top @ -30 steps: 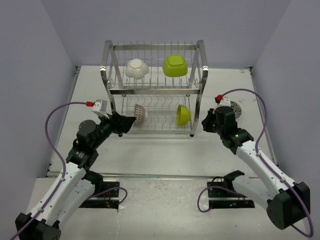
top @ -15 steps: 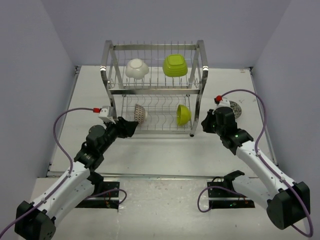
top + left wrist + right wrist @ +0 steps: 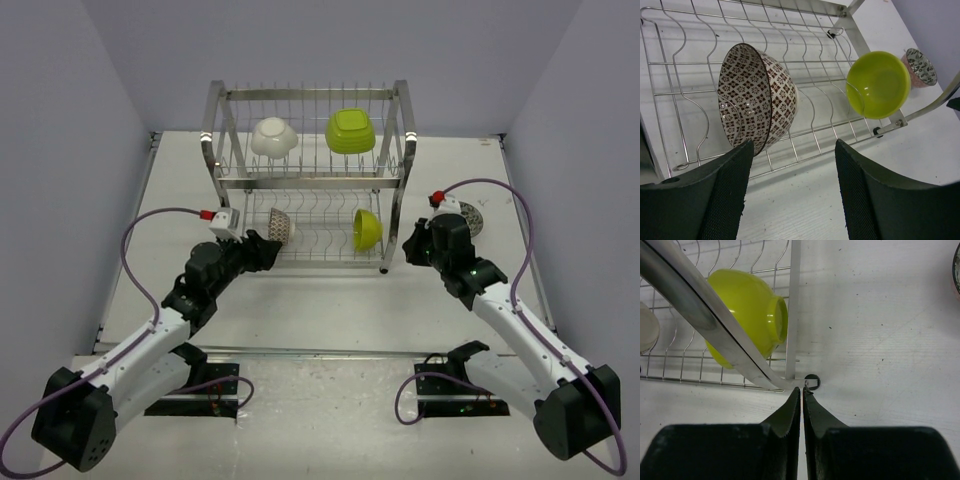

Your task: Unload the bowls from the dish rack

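White tabletop w/ pale lilac walls on three sides. At far middle, two-tier chrome wire dish rack w/ four shiny posts. On upper tier, small white bowl at left and squarish lime green bowl at right, both propped in dividers. On lower tier, dark-red-and-white patterned bowl at left and round lime green bowl at right, both on edge. Off rack, on tabletop just right of it, second patterned bowl, partly hidden behind right arm.

At rack's front left corner, low and aimed into lower tier, left gripper w/ fingers spread wide, nothing btw them. In wrist view, patterned bowl just ahead of finger on view's left, rim close to its tip, contact not clear. Further off toward upper right, round lime green bowl.

By rack's front right post, right gripper w/ fingers pressed together, pinching nothing, tips near foot of that post. Just beyond, up and left of tips, round lime green bowl, behind post and apart from fingers
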`<state>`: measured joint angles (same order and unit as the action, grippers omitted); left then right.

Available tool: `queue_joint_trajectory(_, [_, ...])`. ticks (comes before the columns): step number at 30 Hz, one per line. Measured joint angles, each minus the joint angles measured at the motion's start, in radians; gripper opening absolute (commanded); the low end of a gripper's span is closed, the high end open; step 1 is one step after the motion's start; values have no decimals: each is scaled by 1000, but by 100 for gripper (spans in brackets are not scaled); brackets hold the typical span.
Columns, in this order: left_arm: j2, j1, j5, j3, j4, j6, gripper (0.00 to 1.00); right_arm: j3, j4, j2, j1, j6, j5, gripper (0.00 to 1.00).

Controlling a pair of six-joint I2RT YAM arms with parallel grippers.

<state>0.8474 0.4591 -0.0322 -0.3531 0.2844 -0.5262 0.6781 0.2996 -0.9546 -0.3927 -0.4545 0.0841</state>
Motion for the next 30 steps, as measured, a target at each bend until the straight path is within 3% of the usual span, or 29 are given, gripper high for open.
queue_joint_trajectory(30, [237, 0, -19, -42, 147, 51, 68, -13, -2, -8, 0, 5, -14, 4])
